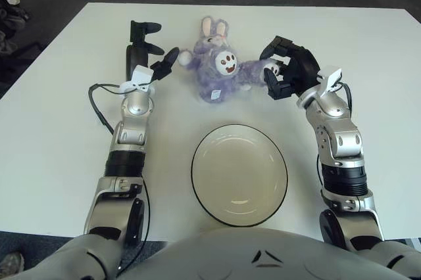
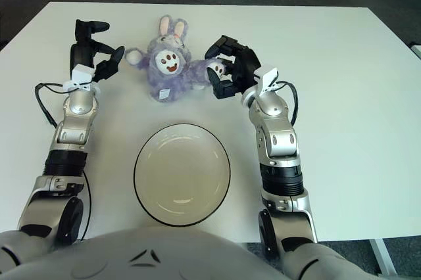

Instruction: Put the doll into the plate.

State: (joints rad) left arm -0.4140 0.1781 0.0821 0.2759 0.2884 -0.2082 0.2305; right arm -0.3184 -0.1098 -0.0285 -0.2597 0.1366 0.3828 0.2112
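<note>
A purple plush bunny doll (image 1: 220, 71) lies at the far middle of the white table (image 1: 375, 56), its face tilted to the right. My right hand (image 1: 276, 70) is at the doll's right side, fingers curled around its white-soled paw (image 1: 272, 67). My left hand (image 1: 154, 46) stands upright just left of the doll with its fingers spread; the thumb tip (image 1: 171, 53) almost touches the doll's arm (image 1: 185, 56). An empty cream plate with a dark rim (image 1: 239, 175) sits nearer to me, below the doll and between my forearms.
A black cable (image 1: 99, 106) loops beside my left forearm. Dark carpet surrounds the table, and some dark items (image 1: 10, 14) lie on the floor at the far left corner.
</note>
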